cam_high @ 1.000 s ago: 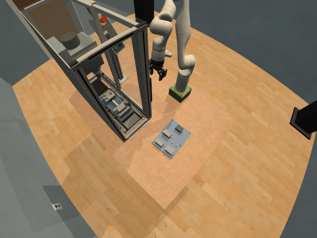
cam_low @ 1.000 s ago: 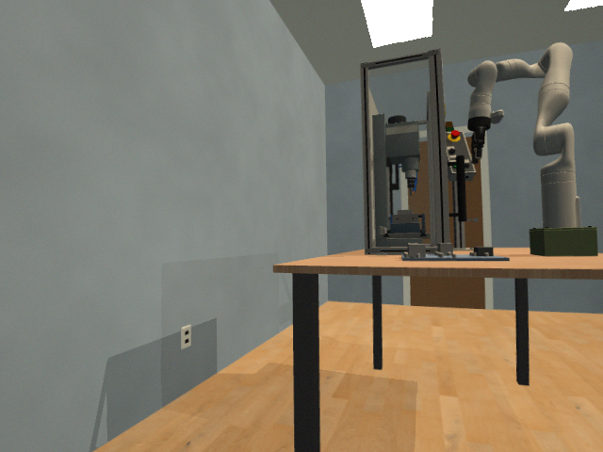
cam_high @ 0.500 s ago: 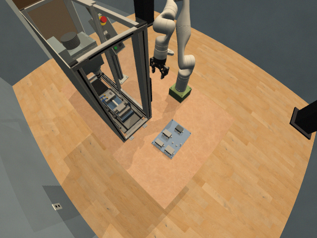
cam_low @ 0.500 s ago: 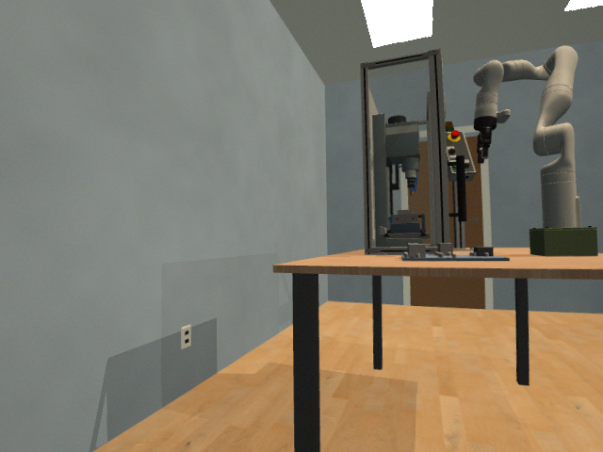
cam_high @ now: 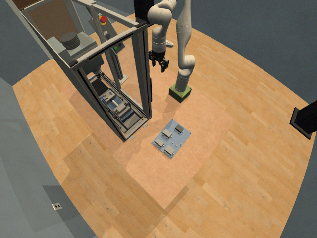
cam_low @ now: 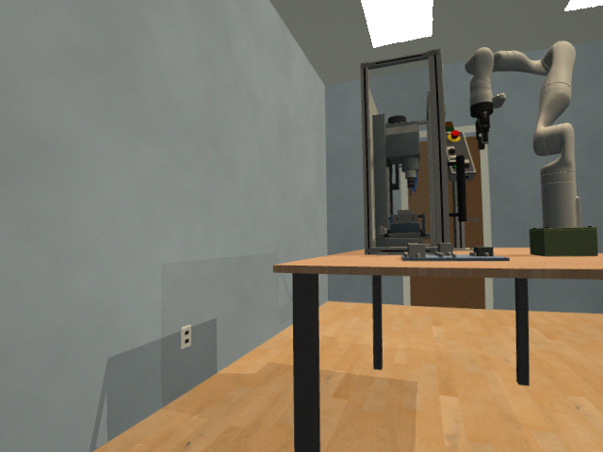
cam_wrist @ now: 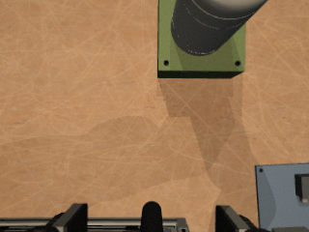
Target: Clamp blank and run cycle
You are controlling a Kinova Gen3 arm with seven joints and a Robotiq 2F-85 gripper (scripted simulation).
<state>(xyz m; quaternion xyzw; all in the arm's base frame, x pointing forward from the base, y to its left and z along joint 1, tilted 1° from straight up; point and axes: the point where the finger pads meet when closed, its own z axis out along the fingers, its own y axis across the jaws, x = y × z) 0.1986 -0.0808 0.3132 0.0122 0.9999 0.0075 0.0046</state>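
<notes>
Tabletop: tan, scratched-looking surface (cam_high: 163, 179) (cam_low: 350, 263) (cam_wrist: 72, 72), under the grey-framed machine guard (cam_high: 140, 61) (cam_low: 438, 146) and the robot's green base block (cam_high: 180, 96) (cam_low: 562, 241) (cam_wrist: 200, 68).
Gripper: black two-finger gripper (cam_high: 158, 67) (cam_low: 481, 146) (cam_wrist: 152, 217) hangs high beside the guard; fingers wide apart, nothing between them.
Blue plate: flat, peg-studded plate (cam_high: 184, 138) (cam_low: 457, 258) (cam_wrist: 275, 208) carries three pale grey metal blocks and the dark setting master (cam_high: 179, 128) (cam_low: 482, 250) (cam_wrist: 298, 186), which sits level. Some pegs bear no block; perhaps one blank has been taken.
Matching blank: whereabouts uncertain. Possibly in the grey-and-blue vise (cam_high: 122, 108) (cam_low: 405, 226); blank and jaws cannot be told apart at this size.
Door: long black handle (cam_high: 150, 89) (cam_low: 461, 189) (cam_wrist: 152, 217) shows at the guard's robot side; open or shut, cannot tell.
Controls: black VISE AIR knob (cam_high: 108, 36) (cam_low: 451, 151), in or out unclear; green CYCLE START button (cam_high: 115, 47) (cam_low: 455, 166) below it.
Progress: loading perhaps done, unconfirmed. Clamping and door unverified; no lit amber lamp made out, so the cycle probably remains.
</notes>
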